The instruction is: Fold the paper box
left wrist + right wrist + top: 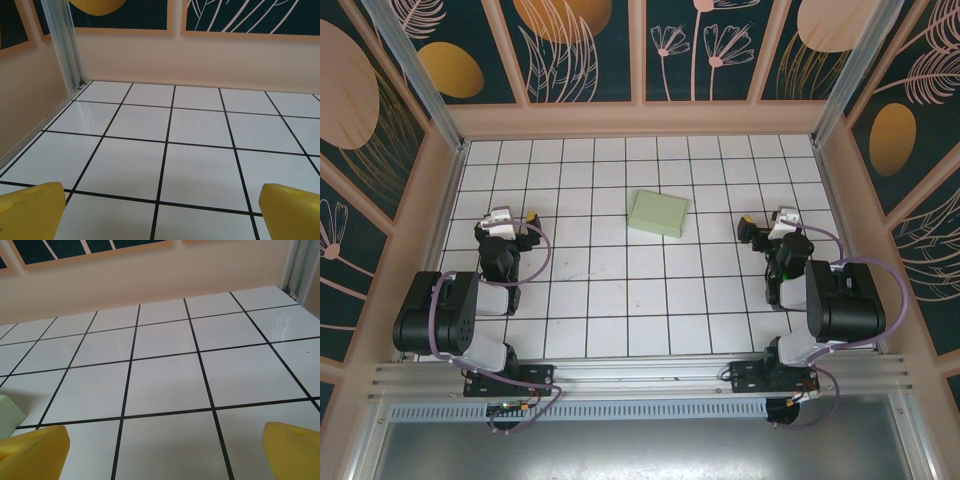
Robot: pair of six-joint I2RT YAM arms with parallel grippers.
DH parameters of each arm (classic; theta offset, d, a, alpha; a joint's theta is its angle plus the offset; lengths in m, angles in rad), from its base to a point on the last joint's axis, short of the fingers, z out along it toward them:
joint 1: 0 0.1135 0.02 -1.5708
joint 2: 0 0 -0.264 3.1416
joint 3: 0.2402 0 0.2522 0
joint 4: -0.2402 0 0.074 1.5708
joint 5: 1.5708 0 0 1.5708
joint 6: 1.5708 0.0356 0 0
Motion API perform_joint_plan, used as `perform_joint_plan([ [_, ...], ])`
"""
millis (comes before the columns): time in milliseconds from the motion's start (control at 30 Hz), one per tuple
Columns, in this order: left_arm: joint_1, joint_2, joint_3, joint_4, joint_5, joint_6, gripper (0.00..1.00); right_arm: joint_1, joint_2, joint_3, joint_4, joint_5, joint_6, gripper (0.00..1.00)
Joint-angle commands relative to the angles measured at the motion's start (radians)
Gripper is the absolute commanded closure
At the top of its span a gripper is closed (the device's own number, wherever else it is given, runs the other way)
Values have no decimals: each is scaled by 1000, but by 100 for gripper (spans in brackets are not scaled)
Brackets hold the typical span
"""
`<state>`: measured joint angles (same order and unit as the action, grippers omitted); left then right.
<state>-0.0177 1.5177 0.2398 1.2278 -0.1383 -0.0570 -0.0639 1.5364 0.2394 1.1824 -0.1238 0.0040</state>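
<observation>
The pale mint-green shallow card paper box [658, 213] is set on the white tiled table [620, 320], slightly toward 12 o'clock, with its long axis roughly 9-to-3. It is placed at 9 o'clock of the nearer right gripper [772, 225] and at 3 o'clock of the left gripper [508, 222]. Both pairs of jaws are spread apart and empty. Open tiles are left all round.

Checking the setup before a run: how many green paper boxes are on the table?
1. The paper box lies on the table, near its middle and toward the far side. Nothing there looks able to hide another.
</observation>
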Motion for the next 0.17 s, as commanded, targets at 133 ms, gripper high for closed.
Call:
perform_joint_plan([
  [133,5,0,-2,42,9,-12,1,8,1,-1,56,21,8,1],
])
